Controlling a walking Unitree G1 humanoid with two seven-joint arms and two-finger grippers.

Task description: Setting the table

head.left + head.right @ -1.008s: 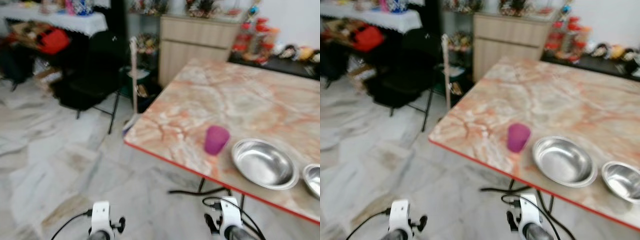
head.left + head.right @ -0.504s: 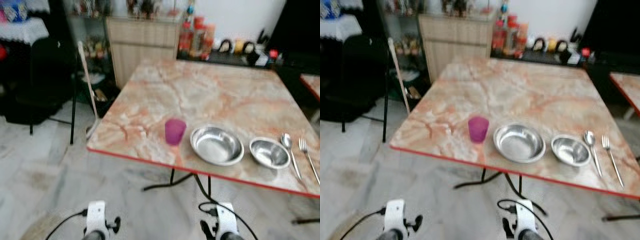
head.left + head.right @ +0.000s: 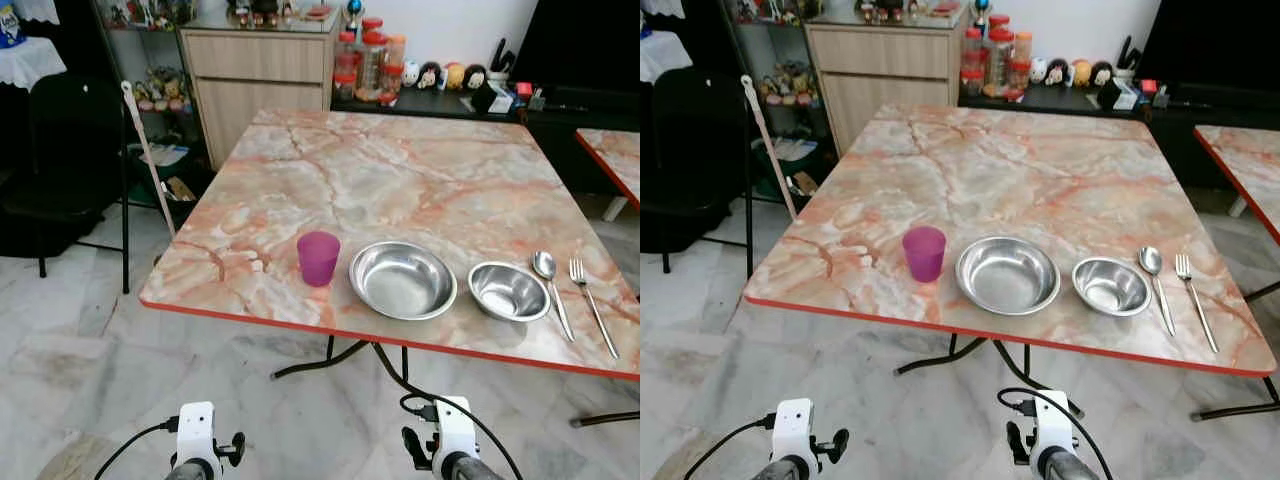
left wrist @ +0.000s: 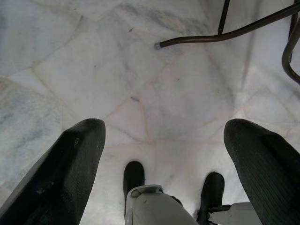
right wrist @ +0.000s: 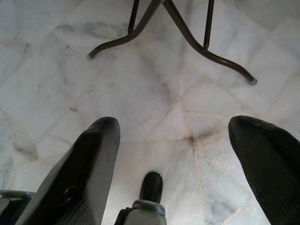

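Standing before the table [image 3: 420,180], both arms hang low. Left gripper [image 4: 164,140] and right gripper [image 5: 183,136] are spread, empty. The cup [image 3: 318,258], bowls and cutlery lie ahead, nearer the right.

1. A second table [image 3: 612,150], right of the marble table [image 3: 400,190], is cut by the frame edge; one corner shows.
2. The chair [image 3: 60,150] left of the table is partly cut off.
3. The jars [image 3: 365,60] and small figures [image 3: 445,75] behind the table can be told apart.
4. The table's legs [image 5: 187,37] are cut off at the top.
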